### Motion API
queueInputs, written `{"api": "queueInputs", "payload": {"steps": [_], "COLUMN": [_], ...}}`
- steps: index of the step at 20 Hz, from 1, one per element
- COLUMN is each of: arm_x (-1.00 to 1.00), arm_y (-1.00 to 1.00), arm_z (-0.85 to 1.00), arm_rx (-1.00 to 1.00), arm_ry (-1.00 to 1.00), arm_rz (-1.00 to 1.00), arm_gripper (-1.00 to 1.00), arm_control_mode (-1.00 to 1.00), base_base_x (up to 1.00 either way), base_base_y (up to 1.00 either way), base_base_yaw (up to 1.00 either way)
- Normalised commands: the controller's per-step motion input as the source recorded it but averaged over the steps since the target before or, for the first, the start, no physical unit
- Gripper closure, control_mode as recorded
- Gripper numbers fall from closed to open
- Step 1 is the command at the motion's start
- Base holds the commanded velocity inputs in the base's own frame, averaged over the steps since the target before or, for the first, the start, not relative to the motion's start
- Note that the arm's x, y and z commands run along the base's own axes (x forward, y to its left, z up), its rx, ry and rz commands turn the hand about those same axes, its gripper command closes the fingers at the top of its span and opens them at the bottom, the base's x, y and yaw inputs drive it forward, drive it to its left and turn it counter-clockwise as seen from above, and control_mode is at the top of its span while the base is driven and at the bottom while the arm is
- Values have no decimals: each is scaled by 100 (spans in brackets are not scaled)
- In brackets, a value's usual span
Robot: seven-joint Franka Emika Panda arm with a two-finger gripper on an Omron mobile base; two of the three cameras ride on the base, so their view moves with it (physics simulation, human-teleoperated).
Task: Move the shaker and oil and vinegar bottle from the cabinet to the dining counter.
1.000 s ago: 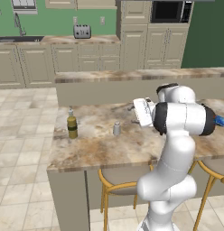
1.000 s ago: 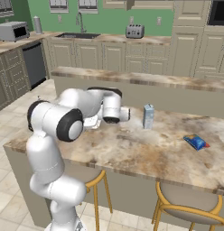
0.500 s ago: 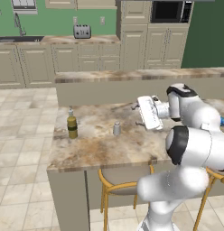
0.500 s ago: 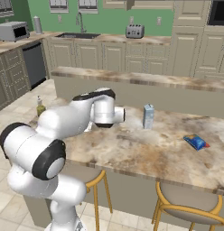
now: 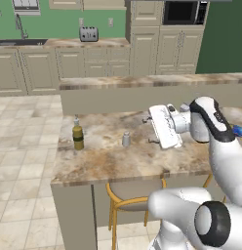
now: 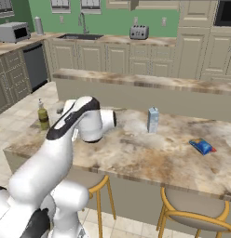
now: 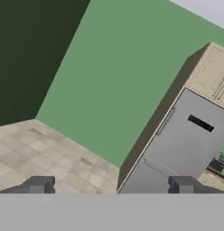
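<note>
On the marbled dining counter (image 5: 108, 158) stand the oil and vinegar bottle (image 5: 78, 136) and shaker (image 5: 126, 139); the pincer (image 5: 148, 131) gapes wide, empty.

Green back wall (image 5: 54, 24) above a run of beige panelled lower cabinets (image 5: 40, 68) with marbled worktop. Silver toaster (image 5: 88, 34) on that worktop; sink faucet (image 6: 83, 22) further along. Built-in black microwave (image 5: 183, 11) set in tall beige cabinetry. Small countertop microwave (image 6: 13, 32) at the room's left side, dark dishwasher front (image 6: 35, 65) below it. Floor of pale beige tiles (image 5: 20, 146). Wooden stools (image 6: 194, 211) with round seats tucked under the island. Even, flat lighting.
</note>
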Motion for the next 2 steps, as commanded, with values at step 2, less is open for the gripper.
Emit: {"api": "queueInputs", "payload": {"steps": [2], "arm_x": [-97], "arm_y": [36], "arm_z": [35], "arm_rx": [-8], "arm_ry": [0], "arm_rz": [0], "arm_gripper": [-100], "arm_control_mode": [-100], "base_base_x": [0], "base_base_y": [0], "base_base_yaw": [0]}}
